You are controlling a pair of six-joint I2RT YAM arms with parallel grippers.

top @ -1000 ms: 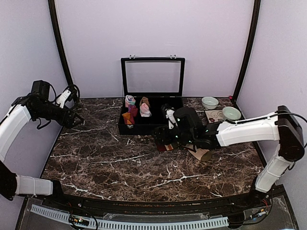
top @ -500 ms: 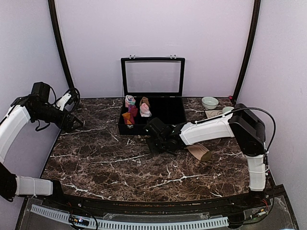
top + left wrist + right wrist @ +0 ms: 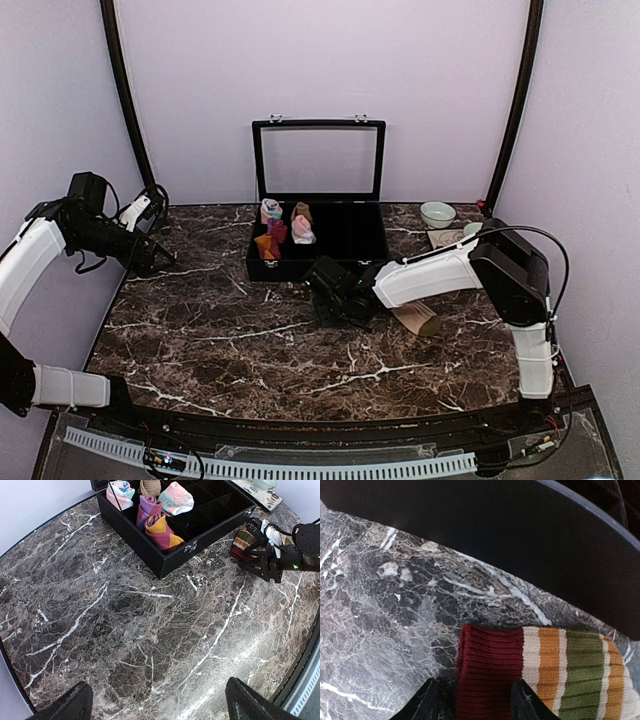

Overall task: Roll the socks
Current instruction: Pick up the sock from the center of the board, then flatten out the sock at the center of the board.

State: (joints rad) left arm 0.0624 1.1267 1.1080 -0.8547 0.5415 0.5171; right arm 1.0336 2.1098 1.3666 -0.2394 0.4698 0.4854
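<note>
top view: the right arm reached across the marble table (image 3: 230, 340) to the front of an open black box (image 3: 262, 268); the left arm was held off to the left side, well apart from it.

right wrist view: the right gripper (image 3: 477, 702) straddled the dark red cuff of the striped sock (image 3: 490, 665), one fingertip just beside each edge of the cuff. whether the jaws pressed the cuff or only flanked it could not be told. the sock lay flat on the table, its cuff end near the box's front wall, with cream, orange and olive bands running to the right.

left wrist view: the left gripper (image 3: 157, 697) stood with its jaws wide apart, nothing between them, above bare table. several rolled bundles (image 3: 159, 530) sat in the left compartments of the box. the sock showed beside the box's front right corner, under the right gripper. a pale bowl (image 3: 437, 213) stood to the right of the box at the rear.
</note>
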